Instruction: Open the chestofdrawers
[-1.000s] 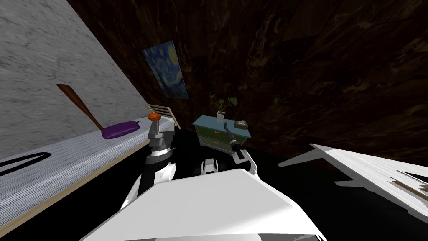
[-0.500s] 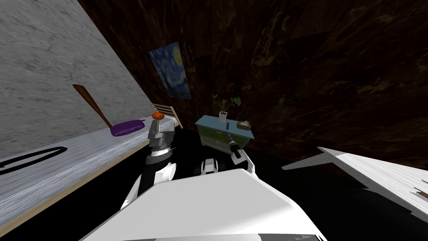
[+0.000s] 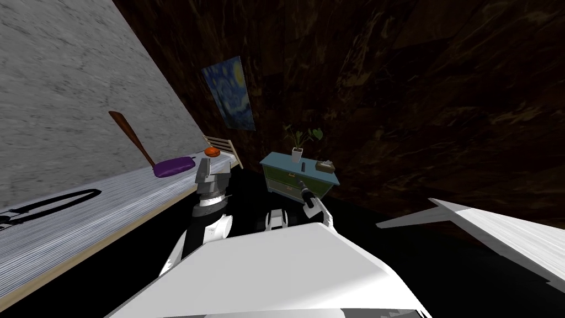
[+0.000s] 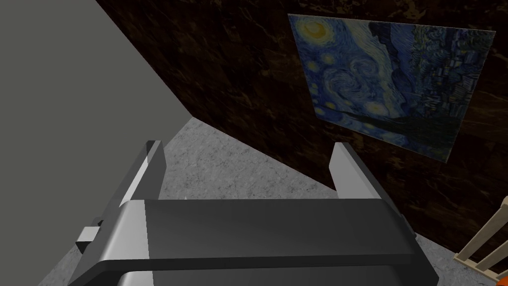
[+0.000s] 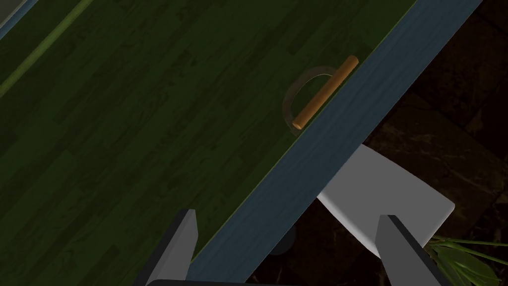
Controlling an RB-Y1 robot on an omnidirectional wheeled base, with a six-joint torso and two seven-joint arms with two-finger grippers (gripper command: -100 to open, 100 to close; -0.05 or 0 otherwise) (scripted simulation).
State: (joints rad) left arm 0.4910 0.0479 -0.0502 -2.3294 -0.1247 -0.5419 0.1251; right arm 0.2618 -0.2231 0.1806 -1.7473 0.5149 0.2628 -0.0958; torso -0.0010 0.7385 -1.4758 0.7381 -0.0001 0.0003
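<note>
The chest of drawers has a blue top and dark green drawer fronts, and it stands against the dark wall ahead of me. My right gripper points at it. In the right wrist view the gripper is open, a short way off a green drawer front. A brown bar handle sits just under the blue top edge, ahead of the fingers and not between them. My left gripper is raised at my left, open and holding nothing.
A white plant pot, a dark remote and a small box stand on the chest. A bed with a purple pillow runs along the left. A white slab juts in at the right.
The whole head picture has slid a little to the right, so I have moved or turned. The chest sits slightly further right. My left arm keeps its pose; my right arm has moved a little.
</note>
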